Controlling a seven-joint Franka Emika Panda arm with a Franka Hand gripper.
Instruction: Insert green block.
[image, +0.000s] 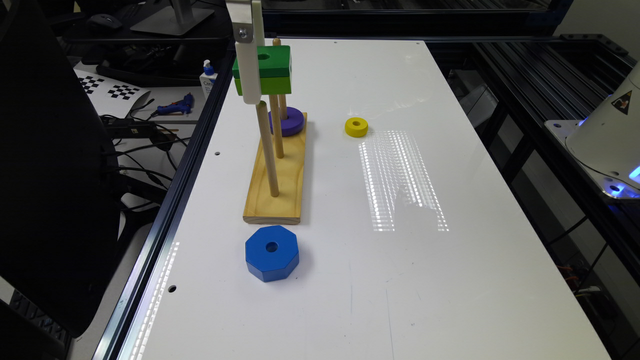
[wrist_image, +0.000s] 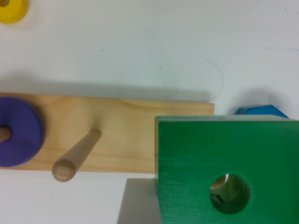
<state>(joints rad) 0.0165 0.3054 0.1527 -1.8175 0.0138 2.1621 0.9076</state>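
A: Where the gripper (image: 252, 75) hangs at the exterior view's left, what is seen of the green block (image: 263, 70)?

B: A square, chunky block is seen, dark green on top and lime green on the sides, with one round hole through its centre. It is held level in the air above the wooden base (image: 277, 177), hole facing upward; no long axis can be made out.

A: And the grip?

B: The block is pinched against a white finger; in the wrist view, a peg tip is visible through the hole.

A: What is counted, left to right?

B: Three upright pegs (image: 268, 149) on one base, one purple ring (image: 287, 121) seated on the far peg, one blue octagonal block (image: 272, 252) before the base, one yellow ring (image: 356, 127) on the table (image: 450, 280).
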